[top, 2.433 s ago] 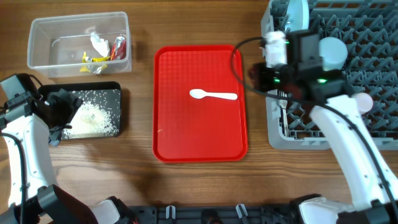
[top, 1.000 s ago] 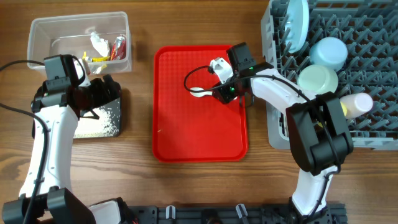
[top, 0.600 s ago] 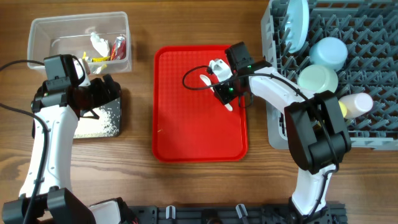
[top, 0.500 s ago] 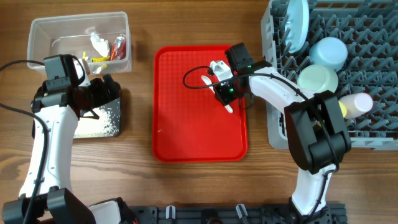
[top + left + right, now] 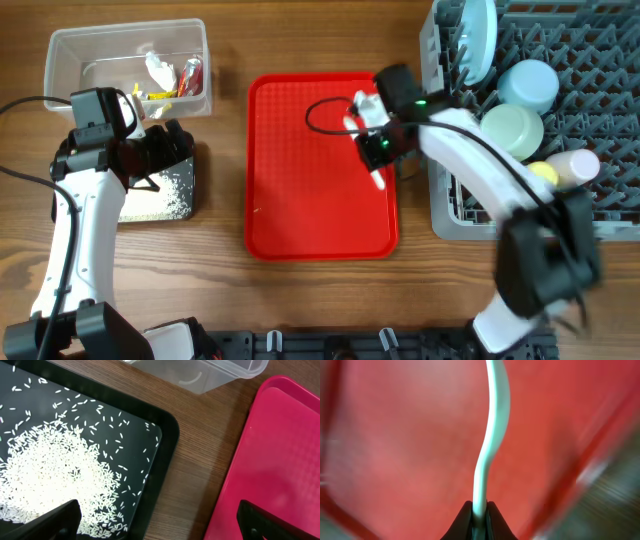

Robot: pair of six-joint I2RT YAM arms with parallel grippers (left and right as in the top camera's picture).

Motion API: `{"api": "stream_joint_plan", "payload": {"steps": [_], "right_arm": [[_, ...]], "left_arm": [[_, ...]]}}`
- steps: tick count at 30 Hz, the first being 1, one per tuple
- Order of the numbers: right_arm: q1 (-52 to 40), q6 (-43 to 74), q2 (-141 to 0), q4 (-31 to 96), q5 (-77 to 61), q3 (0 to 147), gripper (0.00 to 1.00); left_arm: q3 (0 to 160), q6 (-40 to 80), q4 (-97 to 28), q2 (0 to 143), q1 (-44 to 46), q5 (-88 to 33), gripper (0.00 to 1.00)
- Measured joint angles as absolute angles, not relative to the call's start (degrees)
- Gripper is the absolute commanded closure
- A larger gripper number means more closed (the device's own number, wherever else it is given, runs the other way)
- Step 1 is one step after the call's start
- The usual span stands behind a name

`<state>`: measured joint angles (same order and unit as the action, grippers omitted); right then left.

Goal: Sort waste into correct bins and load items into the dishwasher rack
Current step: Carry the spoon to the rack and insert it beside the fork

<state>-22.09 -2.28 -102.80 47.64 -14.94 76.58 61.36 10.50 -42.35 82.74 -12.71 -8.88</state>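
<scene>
Wood-grain table point(image 5: 300, 300), four things sitting straight on it. Left side of the overhead frame: clear tub point(image 5: 128, 25) in the upper left, black tray point(image 5: 169, 440) right below it, a thin strip of bare wood showing between them in the left wrist view. Red tray point(image 5: 300, 200) lies flat in the centre, clear of both by a band of wood; grey rack point(image 5: 470, 228) fills the right side and runs off the top and right edges, with only a narrow gap to the red tray.
</scene>
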Motion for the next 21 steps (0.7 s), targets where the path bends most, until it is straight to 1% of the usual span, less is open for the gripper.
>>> {"api": "stream_joint_plan", "payload": {"steps": [4, 9, 13, 17, 21], "right_arm": [[-20.78, 0.23, -89.38, 51.99, -11.25, 77.28, 0.96], [-15.79, 4.54, -75.07, 60.69, -1.72, 78.17, 0.96], [-12.49, 7.42, -72.25, 66.06, 4.1, 77.97, 0.96], [-10.7, 9.93, -72.93, 66.0, 6.52, 74.46, 0.96], [-10.24, 12.71, -75.16, 63.31, 7.62, 68.03, 0.96]], "left_arm": [[61.36, 10.5, -42.33, 82.74, -12.71, -8.88, 0.0], [61.36, 10.5, -42.28, 82.74, -12.71, -8.88, 0.0], [61.36, 10.5, -41.8, 82.74, -12.71, -8.88, 0.0], [61.36, 10.48, -41.19, 82.74, -12.71, -8.88, 0.0], [61.36, 10.31, -41.06, 82.74, -12.71, -8.88, 0.0]]}}
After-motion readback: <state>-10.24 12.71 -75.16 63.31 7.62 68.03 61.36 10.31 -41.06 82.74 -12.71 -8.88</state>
